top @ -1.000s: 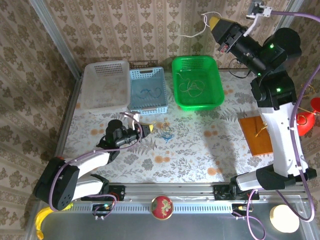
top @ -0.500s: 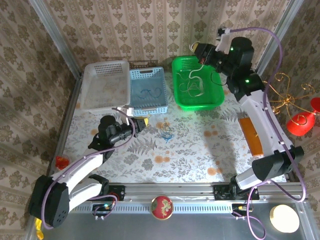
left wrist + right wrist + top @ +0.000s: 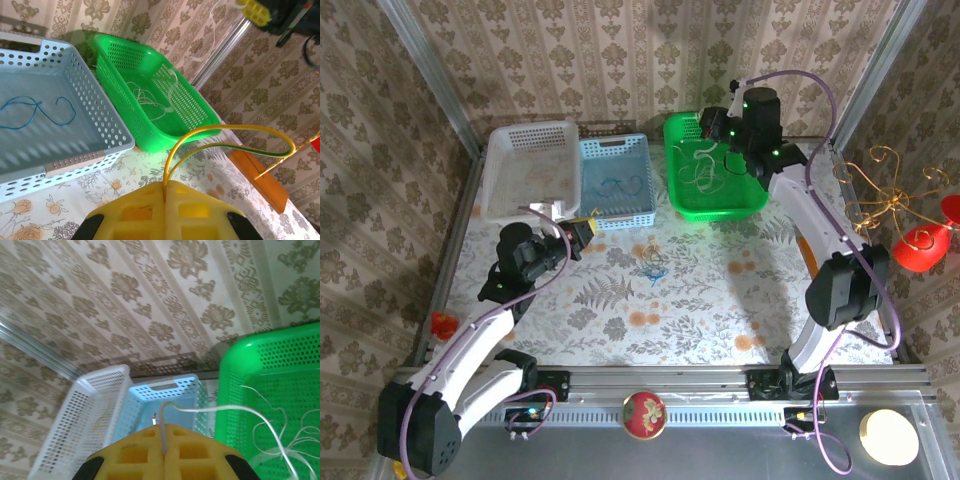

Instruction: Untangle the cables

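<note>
The cables (image 3: pixel 653 268) left on the floral table (image 3: pixel 720 310) form one small blue-and-yellow knot between the arms, too small to trace strand by strand. The left gripper (image 3: pixel 165 189) has its yellow pads pressed together on a yellow cable (image 3: pixel 235 131). This cable is a loop whose long axis runs right toward the orange board (image 3: pixel 260 175), both legs vanishing between the pads. The right gripper (image 3: pixel 162 432), over the green basket (image 3: pixel 240 365), likewise pinches a whitish cable (image 3: pixel 220 411). It stands up, bends right and trails down into the basket, cut off at the lower edge. A blue cable (image 3: pixel 35 107) sprawls across the blue basket (image 3: pixel 100 115). The white basket (image 3: pixel 520 138) holds what may be a faint yellowish strand.
</note>
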{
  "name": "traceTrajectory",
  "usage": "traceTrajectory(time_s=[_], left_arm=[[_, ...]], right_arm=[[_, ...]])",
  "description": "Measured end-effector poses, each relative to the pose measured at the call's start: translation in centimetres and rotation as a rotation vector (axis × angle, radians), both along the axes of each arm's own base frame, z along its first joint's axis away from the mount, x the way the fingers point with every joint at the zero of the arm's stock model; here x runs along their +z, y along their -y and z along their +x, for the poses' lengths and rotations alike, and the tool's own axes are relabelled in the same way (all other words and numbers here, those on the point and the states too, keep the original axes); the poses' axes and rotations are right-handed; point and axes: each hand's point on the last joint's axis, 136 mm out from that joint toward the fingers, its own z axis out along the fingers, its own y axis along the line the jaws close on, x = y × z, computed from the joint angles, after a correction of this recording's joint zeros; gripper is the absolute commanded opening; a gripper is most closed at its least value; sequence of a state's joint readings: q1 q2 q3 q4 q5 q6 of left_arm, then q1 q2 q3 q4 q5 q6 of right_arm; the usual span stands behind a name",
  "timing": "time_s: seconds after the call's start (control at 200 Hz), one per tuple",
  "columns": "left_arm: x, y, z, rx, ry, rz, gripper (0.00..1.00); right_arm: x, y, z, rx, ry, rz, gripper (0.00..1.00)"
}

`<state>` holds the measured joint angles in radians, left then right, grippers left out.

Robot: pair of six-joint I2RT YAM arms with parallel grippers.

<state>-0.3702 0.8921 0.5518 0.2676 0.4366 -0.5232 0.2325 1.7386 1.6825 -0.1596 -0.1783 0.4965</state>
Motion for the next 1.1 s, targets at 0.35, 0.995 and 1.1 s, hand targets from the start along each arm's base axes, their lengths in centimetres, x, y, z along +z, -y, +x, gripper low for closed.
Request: traceTrajectory(time_s=[0.35,0.995,1.1], left_arm=[[1.3,0.1,0.2,-0.005,0.018,-0.009,0.00],[0.7,0.2,0.3,-0.003,-0.040,-0.033,0.00],[0.6,0.2,0.2,0.001,-0.071,-0.056,0.00]], right_arm=[[-5.9,0.2,2.0,-0.017,-0.102,-0.088,0.57],[1.1,-14.4,-19.0,0.525,0.075,0.114,0.58],[-1.3,-16.0,-22.1,0.605,0.072,0.117,0.58]])
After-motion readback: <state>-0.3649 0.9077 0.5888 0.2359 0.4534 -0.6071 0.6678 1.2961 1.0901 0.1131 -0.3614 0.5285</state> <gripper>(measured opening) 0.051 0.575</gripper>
